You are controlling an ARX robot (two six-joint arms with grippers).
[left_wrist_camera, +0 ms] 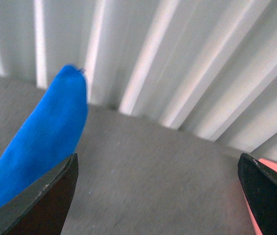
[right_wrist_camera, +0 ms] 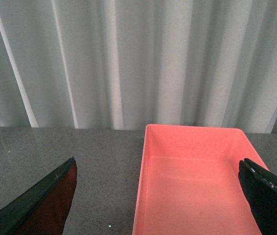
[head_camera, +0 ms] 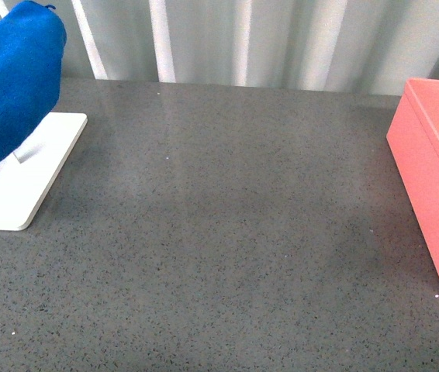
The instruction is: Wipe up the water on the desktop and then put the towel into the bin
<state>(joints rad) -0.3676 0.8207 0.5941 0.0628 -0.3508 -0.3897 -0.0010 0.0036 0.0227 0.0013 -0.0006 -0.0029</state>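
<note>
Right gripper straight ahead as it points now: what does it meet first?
Most likely the bin, lying ahead of the open right gripper; depth is unclear, so it may pass above it.

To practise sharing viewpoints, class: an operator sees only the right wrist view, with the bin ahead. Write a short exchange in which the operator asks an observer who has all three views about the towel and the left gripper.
Operator: I see the bin. Where is the towel?
Observer: At the far left of the front view, raised over a white base.
Operator: Is the left gripper holding it?
Observer: No. The left wrist view shows that gripper open, with only desktop between its fingers. The towel is outside them.
</note>
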